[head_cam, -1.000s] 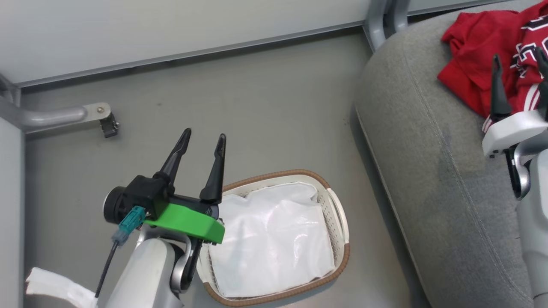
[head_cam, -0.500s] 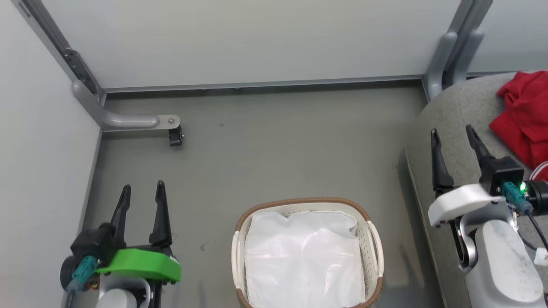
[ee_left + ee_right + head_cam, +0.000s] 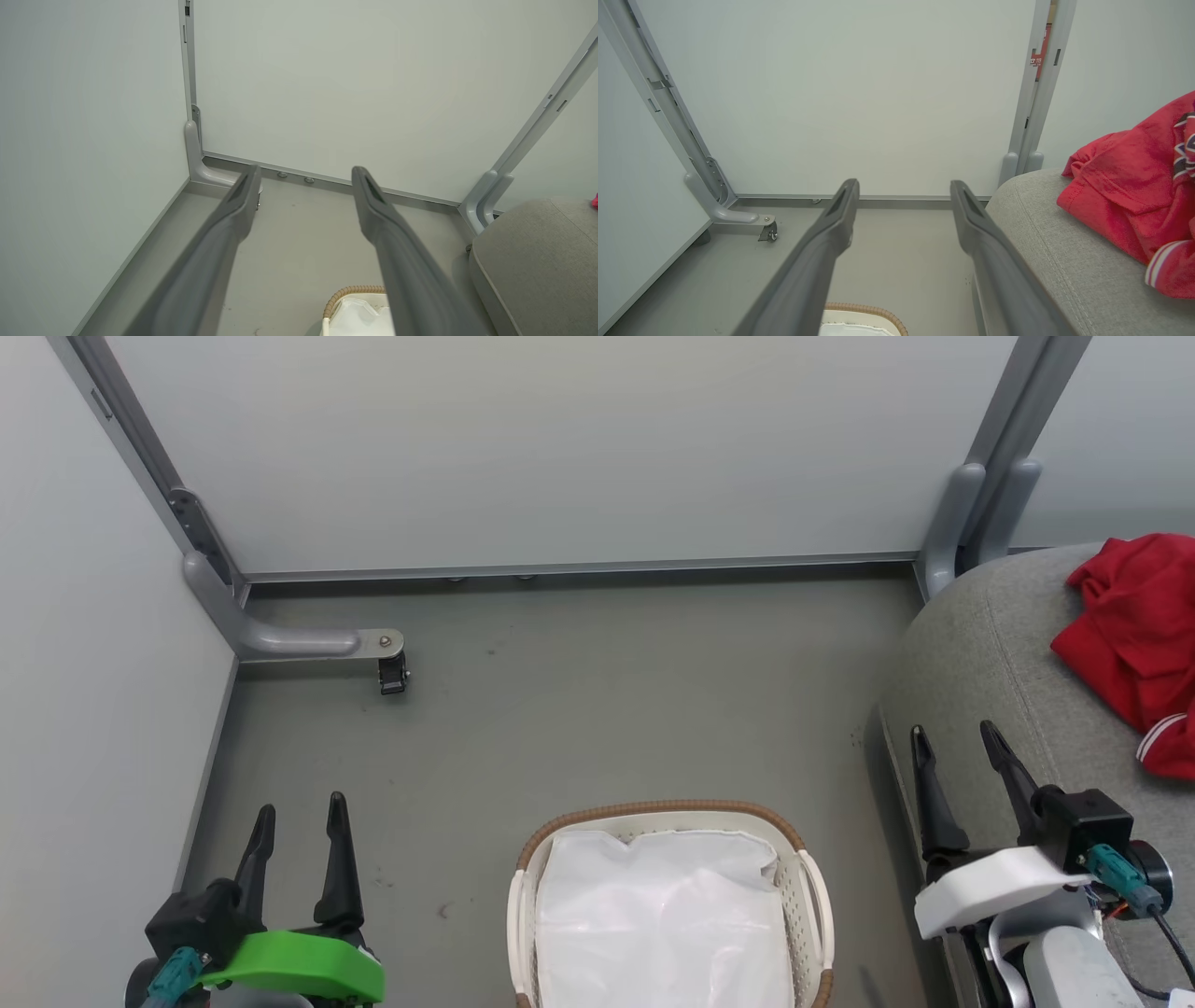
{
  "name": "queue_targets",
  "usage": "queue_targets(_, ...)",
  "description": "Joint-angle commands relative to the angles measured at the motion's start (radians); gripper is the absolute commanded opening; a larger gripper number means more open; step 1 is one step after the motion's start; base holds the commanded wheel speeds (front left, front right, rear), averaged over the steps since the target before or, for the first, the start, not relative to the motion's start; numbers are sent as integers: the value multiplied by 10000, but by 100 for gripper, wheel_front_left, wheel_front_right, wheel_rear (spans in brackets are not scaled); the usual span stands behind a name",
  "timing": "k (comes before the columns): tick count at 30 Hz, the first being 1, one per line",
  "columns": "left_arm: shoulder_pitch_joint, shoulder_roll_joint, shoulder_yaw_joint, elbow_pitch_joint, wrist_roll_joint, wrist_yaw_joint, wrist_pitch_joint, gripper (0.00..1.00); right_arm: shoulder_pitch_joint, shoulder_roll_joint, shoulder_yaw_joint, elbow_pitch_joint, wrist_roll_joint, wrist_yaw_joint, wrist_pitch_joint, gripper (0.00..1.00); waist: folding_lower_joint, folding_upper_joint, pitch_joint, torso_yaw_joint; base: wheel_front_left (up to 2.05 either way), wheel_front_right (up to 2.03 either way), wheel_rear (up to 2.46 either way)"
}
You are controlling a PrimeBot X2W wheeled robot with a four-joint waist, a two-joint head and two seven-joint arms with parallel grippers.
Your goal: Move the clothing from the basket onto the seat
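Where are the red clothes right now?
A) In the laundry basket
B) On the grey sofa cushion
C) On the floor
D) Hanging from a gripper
B: the red clothes lie bunched on the grey sofa cushion, while the laundry basket on the floor shows its white liner and nothing red.

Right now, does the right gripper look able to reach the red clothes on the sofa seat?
Probably yes. The right gripper is open and empty at the edge of the seat. The red clothes lie just past it on the cushion, and only bare fabric lies between them.
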Motion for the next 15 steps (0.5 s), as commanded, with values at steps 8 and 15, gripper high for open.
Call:
queue_targets(8,184,-4,-16,-21,-100,-44,-8,100,458,-41,101,-103,252,-15,-48,100,1,35,-12,-220,0,0,0)
queue_targets(15,120,-4,-54,30,-107,-50,-8,100,464,-41,85,-127,233,-15,-48,100,1,35,-38,-276,0,0,0)
